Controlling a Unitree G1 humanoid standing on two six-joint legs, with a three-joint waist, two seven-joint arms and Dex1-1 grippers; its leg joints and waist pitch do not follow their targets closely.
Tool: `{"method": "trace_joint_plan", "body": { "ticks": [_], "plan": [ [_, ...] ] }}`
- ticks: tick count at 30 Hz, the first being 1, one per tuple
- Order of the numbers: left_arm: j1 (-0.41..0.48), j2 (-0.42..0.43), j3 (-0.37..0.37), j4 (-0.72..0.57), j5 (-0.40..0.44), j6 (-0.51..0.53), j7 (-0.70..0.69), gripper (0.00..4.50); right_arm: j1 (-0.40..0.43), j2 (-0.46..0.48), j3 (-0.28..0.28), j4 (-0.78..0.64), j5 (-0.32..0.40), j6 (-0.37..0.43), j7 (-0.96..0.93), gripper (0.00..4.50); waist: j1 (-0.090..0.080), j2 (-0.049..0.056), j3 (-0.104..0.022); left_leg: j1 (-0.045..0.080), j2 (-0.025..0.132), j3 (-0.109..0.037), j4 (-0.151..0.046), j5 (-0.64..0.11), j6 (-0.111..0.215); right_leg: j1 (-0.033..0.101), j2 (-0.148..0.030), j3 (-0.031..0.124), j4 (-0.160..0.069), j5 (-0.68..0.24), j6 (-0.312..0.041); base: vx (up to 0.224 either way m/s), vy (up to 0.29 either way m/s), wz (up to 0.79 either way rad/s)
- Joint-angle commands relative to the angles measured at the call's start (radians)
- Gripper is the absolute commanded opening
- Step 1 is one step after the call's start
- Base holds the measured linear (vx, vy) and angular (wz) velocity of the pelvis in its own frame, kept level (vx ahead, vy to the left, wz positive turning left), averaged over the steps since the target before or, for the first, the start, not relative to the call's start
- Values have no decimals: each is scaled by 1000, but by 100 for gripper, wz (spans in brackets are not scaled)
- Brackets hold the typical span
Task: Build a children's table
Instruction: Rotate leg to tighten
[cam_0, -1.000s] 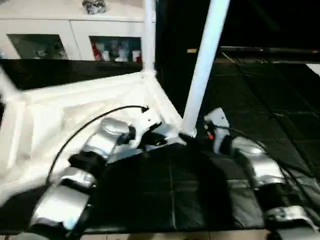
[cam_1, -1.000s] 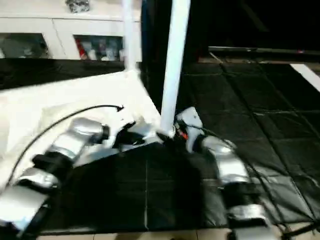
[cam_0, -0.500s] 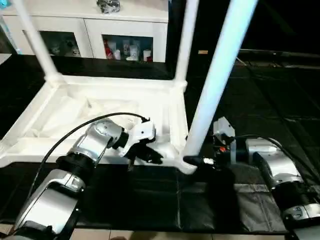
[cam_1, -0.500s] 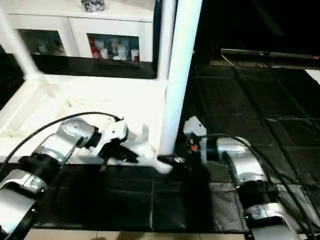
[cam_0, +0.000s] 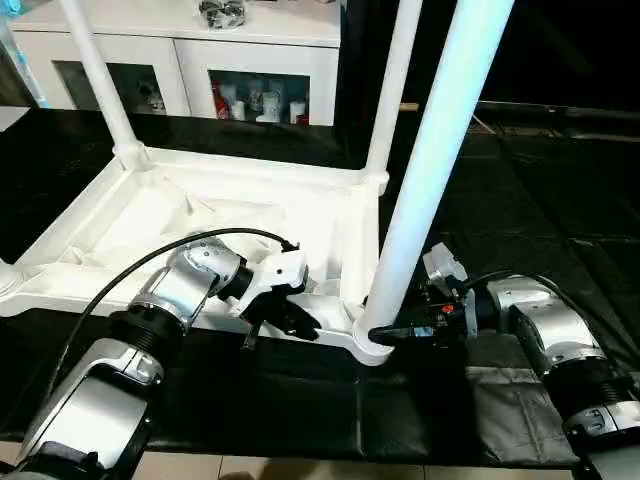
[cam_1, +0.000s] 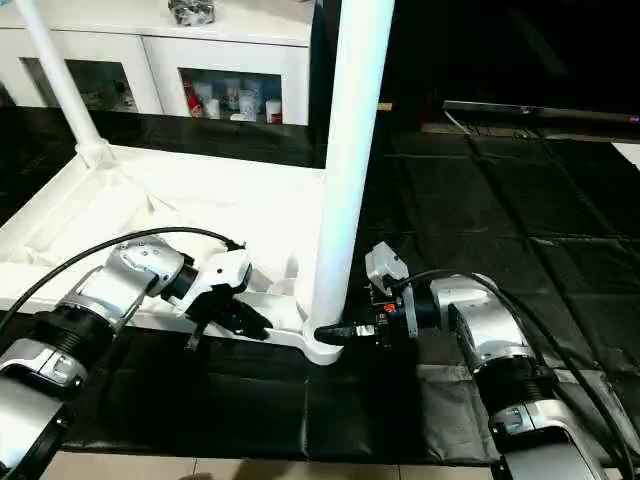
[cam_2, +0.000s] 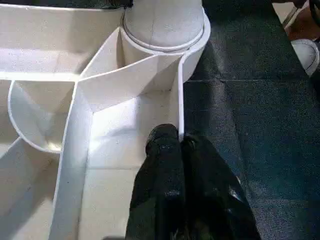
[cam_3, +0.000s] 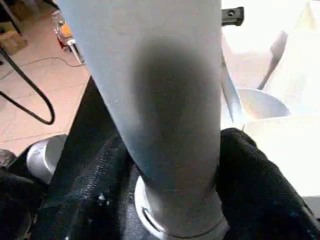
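The children's table (cam_0: 250, 215) lies upside down on the black floor mat (cam_0: 520, 210), ribbed underside facing up, in front of the white cabinet (cam_0: 200, 55). Three legs show standing upright in corner sockets: two at the far corners and the near leg (cam_0: 425, 170) in the near right-hand corner socket (cam_0: 365, 335).

The left gripper (cam_2: 180, 150) is closed, with the thin near rim wall (cam_2: 181, 107) of the top running up to its fingertips; whether the wall is actually pinched between them cannot be told. The right gripper (cam_0: 385, 333) sits at the base of the near leg, one finger on each side of the tube just above the socket; whether the fingers press the tube cannot be told.

Handling judgement: the parts appear to be hollow moulded plastic, so light, fairly stiff and smooth. The tapered round leg is likely to slip in a two-finger grip; take hold low, near the socket, where leverage is least. The top is best held by its rim wall or a rib beside the corner, since the flat panels offer no purchase. The rim wall may flex under a hard pinch.
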Motion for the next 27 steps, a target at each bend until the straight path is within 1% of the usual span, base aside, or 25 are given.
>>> {"method": "trace_joint_plan", "body": {
  "ticks": [1,2,3,4,6,8,9,10,11,12,13,14,15,16,17,18,19,20,21,22,23,25,27],
  "plan": [
    [1,-10,-23,-21,-9,-9,-38,0,0,-13,4,-11,12,15,17,222,-3,-5,-69,2,8,12,-68,-203,53,54,-45,42,-61,-266,-231,0,0,0],
    [1,-11,-22,-20,-9,-7,-36,0,2,-13,5,-13,12,17,16,221,-3,-6,-69,2,8,12,-68,-202,53,54,-45,42,-61,-261,-233,0,0,0],
    [0,-14,-21,-17,-7,-1,-27,0,6,-11,6,-15,10,19,8,217,-3,-2,-68,2,8,12,-68,-209,52,54,-44,42,-62,-266,-233,0,0,0],
    [-2,-18,-20,-14,-4,8,-15,0,10,-7,3,-17,9,21,-5,211,-4,-4,-68,3,8,13,-69,-212,51,54,-44,42,-63,-269,-233,0,0,0],
    [-7,-40,-3,-2,-1,69,46,0,17,11,-9,-20,8,27,-56,206,-4,-4,-66,3,8,12,-69,-221,44,54,-44,42,-65,-289,-228,0,0,0],
    [-13,-76,23,18,-3,119,136,0,23,41,-29,-23,-3,36,-153,205,-4,-6,-64,6,5,12,-69,-235,38,51,-44,42,-70,-323,-218,0,0,0],
    [-16,-95,37,29,-4,144,185,0,24,62,-39,-20,-17,42,-223,205,-5,-8,-61,6,3,12,-70,-249,34,50,-45,41,-75,-368,-203,0,0,0],
    [-16,-98,40,31,-4,147,193,0,24,66,-41,-20,-20,43,-237,205,-8,-8,-60,6,2,11,-71,-256,29,49,-45,41,-77,-395,-193,0,0,0],
    [-23,-129,60,50,-2,176,275,0,26,103,-58,-21,-41,51,-351,204,-12,-8,-60,4,1,7,-72,-263,20,50,-46,39,-81,-433,-174,0,0,0],
    [-29,-147,70,63,1,190,323,0,27,127,-67,-26,-48,63,-413,204,-19,-10,-58,5,-2,6,-73,-276,14,47,-43,37,-87,-471,-155,0,0,0],
    [-36,-170,79,78,3,204,371,0,28,159,-79,-31,-57,79,-491,203,-21,-6,-58,6,-4,6,-72,-279,10,46,-45,37,-90,-491,-145,0,0,0],
    [-45,-190,88,92,5,227,419,0,27,186,-88,-32,-64,98,-554,202,-30,-7,-56,2,-6,2,-74,-282,0,48,-44,34,-92,-529,-125,0,0,0],
    [-50,-202,93,100,6,241,445,0,25,202,-92,-33,-69,110,-590,200,-35,-10,-57,1,-10,0,-73,-290,-1,48,-45,29,-100,-570,-101,0,0,0],
    [-61,-228,103,116,8,256,498,0,19,230,-97,-29,-87,125,-669,200,-37,-6,-58,5,-11,0,-72,-295,3,46,-45,29,-104,-580,-95,0,0,0],
    [-71,-254,116,131,6,267,551,0,10,258,-105,-18,-99,135,-739,199,-44,-1,-56,8,-12,0,-70,-305,4,39,-44,28,-108,-587,-94,0,0,0],
    [-87,-296,142,154,-5,277,635,0,-7,301,-121,4,-108,148,-841,199,-50,-1,-54,8,-16,1,-68,-315,8,36,-40,25,-114,-603,-88,0,0,0],
    [-87,-298,143,155,-5,277,639,0,-7,303,-122,5,-109,148,-846,197,-52,-2,-55,9,-16,1,-67,-320,7,35,-40,23,-115,-610,-86,0,0,0],
    [-97,-327,158,168,-6,279,697,0,-22,332,-127,22,-123,146,-918,195,-53,-2,-57,12,-18,1,-65,-328,13,34,-40,20,-122,-622,-78,0,0,0],
    [-97,-327,158,168,-6,279,697,0,-22,332,-127,22,-123,146,-918,194,-54,2,-60,13,-14,-1,-69,-325,18,36,-42,21,-119,-589,-86,0,0,0],
    [-109,-366,180,186,-14,277,763,0,-46,373,-137,56,-135,140,-1008,194,-56,3,-61,7,-12,-3,-72,-322,21,40,-41,20,-116,-564,-91,0,0,0],
    [-114,-380,190,191,-20,276,787,0,-58,388,-141,74,-142,134,-1047,194,-60,3,-59,4,-12,-3,-75,-321,20,42,-39,18,-114,-533,-99,0,0,0],
    [-118,-390,198,192,-24,275,803,0,-67,399,-137,87,-154,117,-1069,194,-64,5,-60,6,-12,-3,-76,-340,21,40,-38,18,-115,-522,-104,0,0,0],
    [-121,-398,204,192,-20,280,812,0,-71,424,-141,81,-154,113,-1076,194,-68,3,-61,4,-12,-3,-77,-344,31,41,-38,22,-112,-493,-113,0,0,0]
  ]
}}
